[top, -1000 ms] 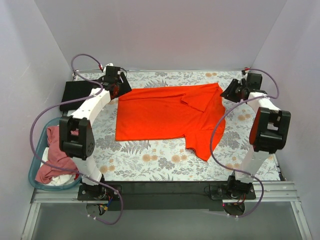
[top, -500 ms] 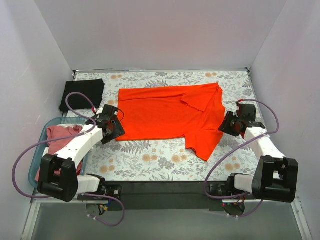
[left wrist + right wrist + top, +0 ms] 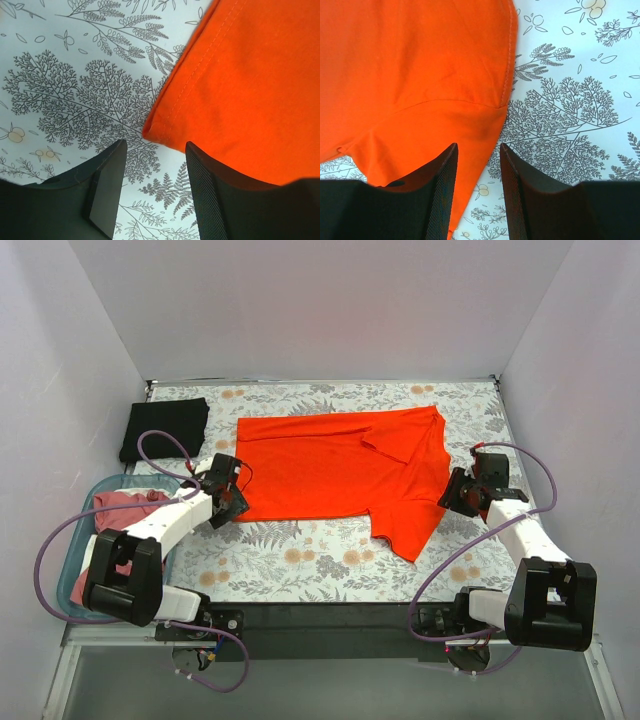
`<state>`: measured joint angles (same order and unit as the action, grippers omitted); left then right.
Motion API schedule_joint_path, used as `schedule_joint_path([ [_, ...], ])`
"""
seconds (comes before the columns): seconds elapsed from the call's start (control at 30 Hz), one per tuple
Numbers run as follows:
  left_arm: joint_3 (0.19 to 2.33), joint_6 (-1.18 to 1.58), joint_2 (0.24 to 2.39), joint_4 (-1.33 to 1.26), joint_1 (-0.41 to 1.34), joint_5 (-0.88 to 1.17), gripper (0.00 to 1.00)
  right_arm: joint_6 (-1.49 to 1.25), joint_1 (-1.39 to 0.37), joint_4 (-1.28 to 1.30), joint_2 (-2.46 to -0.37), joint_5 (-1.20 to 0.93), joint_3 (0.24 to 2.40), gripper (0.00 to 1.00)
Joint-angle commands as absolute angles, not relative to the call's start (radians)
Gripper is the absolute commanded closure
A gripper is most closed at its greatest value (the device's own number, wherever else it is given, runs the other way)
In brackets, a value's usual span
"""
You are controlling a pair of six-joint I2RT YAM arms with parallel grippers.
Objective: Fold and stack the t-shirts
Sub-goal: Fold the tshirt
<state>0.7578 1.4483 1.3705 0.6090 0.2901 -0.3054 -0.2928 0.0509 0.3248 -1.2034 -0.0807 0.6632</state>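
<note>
The floral surface (image 3: 300,552) carries the orange-red t-shirt (image 3: 330,465), spread flat mid-way. At the left edge, a teal basket (image 3: 66,575) holds a pink t-shirt (image 3: 125,512), and a black t-shirt (image 3: 165,428) lies beyond it. The left pincer (image 3: 155,145), fingers apart, straddles the orange shirt's hem corner. The right pincer (image 3: 478,147), also apart, sits at its right edge.

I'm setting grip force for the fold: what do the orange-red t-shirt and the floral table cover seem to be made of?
The bright orange-red t-shirt looks like soft, matte knit cloth, probably cotton: it has a stitched hem and lies limp and flat. The floral-printed table cover looks smooth and matte. It may be printed cloth or vinyl, but I cannot tell which.
</note>
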Motion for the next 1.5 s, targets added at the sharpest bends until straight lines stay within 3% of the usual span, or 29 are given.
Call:
schedule_joint_path([
  [0.0, 0.744, 1.462, 1.380, 0.545, 0.291, -0.324, 0.51, -0.279, 0.048, 0.305, -1.198, -0.057, 0.657, 0.53],
  [0.17, 0.730, 1.457, 1.417, 0.531, 0.291, -0.313, 0.56, -0.282, 0.048, 0.288, -1.215, -0.052, 0.647, 0.52],
  [0.43, 0.715, 1.459, 1.434, 0.558, 0.291, -0.344, 0.83, -0.299, 0.048, 0.262, -1.261, -0.110, 0.640, 0.53],
  [0.57, 0.712, 1.462, 1.434, 0.574, 0.291, -0.360, 0.94, -0.284, 0.037, 0.215, -1.266, -0.256, 0.643, 0.56],
  [0.97, 0.710, 1.448, 1.442, 0.575, 0.291, -0.379, 0.99, -0.314, 0.018, 0.166, -1.426, -0.295, 0.644, 0.59],
  [1.13, 0.706, 1.454, 1.440, 0.604, 0.291, -0.373, 1.00, -0.336, 0.057, 0.268, -1.468, -0.288, 0.615, 0.59],
  [1.47, 0.666, 1.505, 1.312, 0.739, 0.270, -0.322, 0.99, -0.347, 0.112, 0.528, -1.303, -0.198, 0.534, 0.54],
])
